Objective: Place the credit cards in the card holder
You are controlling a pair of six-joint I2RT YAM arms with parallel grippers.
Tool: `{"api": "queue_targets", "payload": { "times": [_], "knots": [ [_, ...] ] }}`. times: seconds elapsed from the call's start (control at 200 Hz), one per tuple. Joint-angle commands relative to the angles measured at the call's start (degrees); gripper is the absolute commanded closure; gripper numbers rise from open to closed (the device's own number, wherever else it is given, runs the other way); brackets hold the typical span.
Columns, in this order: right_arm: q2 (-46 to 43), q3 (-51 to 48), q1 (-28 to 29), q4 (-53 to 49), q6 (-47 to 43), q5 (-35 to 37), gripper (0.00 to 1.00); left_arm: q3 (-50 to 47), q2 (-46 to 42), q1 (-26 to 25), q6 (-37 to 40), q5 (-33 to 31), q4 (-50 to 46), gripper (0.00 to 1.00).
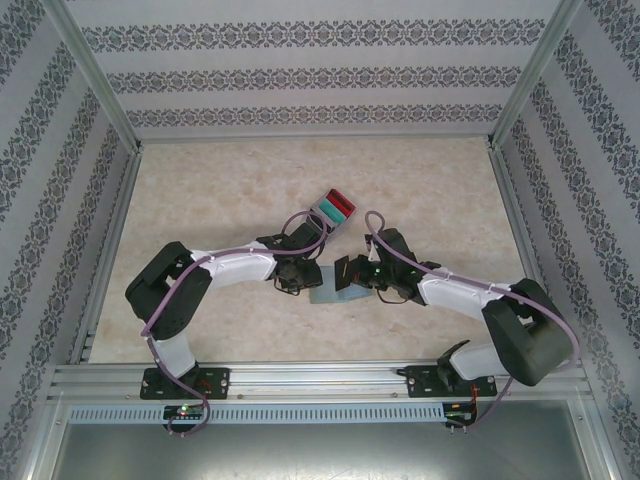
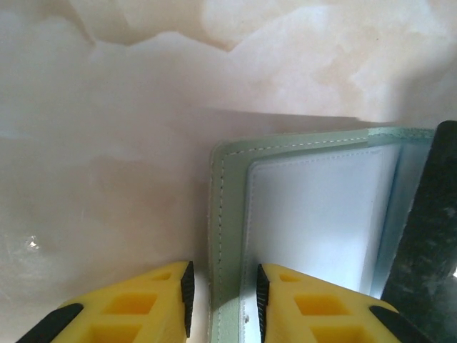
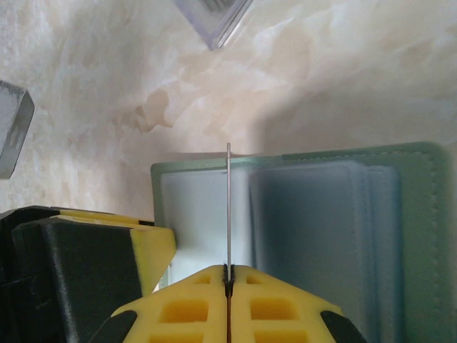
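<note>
The right tool point(image 3: 228, 271) clamped a thin, stiff, likely slippery card point(image 3: 228, 207) edgewise; the left tool point(image 2: 223, 300), apart, straddled the soft card holder point(image 2: 321, 214).

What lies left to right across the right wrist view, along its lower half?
left pincer → edge-on credit card in the shut right pincer → clear sleeves of the card holder → its stitched green border

The grey-green card holder point(image 3: 321, 243) is lying open, flat on the desk. My right claw point(image 3: 228, 270) is pinching a dark card point(image 3: 228, 207) edge-on above it. Red and teal cards point(image 1: 336, 208) are standing at its twelve o'clock.
</note>
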Motion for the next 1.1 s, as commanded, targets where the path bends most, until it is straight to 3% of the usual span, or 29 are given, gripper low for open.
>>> {"api": "queue_targets", "payload": {
  "times": [0.0,0.549,0.729,0.829,1.099],
  "knots": [
    [-0.98,-1.33,-0.91,0.42,-2.51,-2.12,0.94,1.56,0.11,0.12,0.64,-0.49,-2.68,0.7],
    [2.6,-2.61,-1.6,2.76,-5.34,-4.57,0.94,2.06,0.82,0.11,0.67,-0.68,-2.15,0.7],
    [-0.07,-4.72,-2.03,0.53,-5.49,0.23,0.94,1.13,0.38,0.11,0.38,-0.88,-1.73,0.7],
    [1.89,-5.32,-2.2,3.8,-5.05,-2.91,0.95,1.03,0.53,0.11,0.51,-0.8,-1.62,0.71],
    [0.43,-6.49,-1.43,9.04,-1.5,-3.5,0.95,0.81,0.92,0.11,0.39,-1.15,-2.31,0.78]
  ]
}}
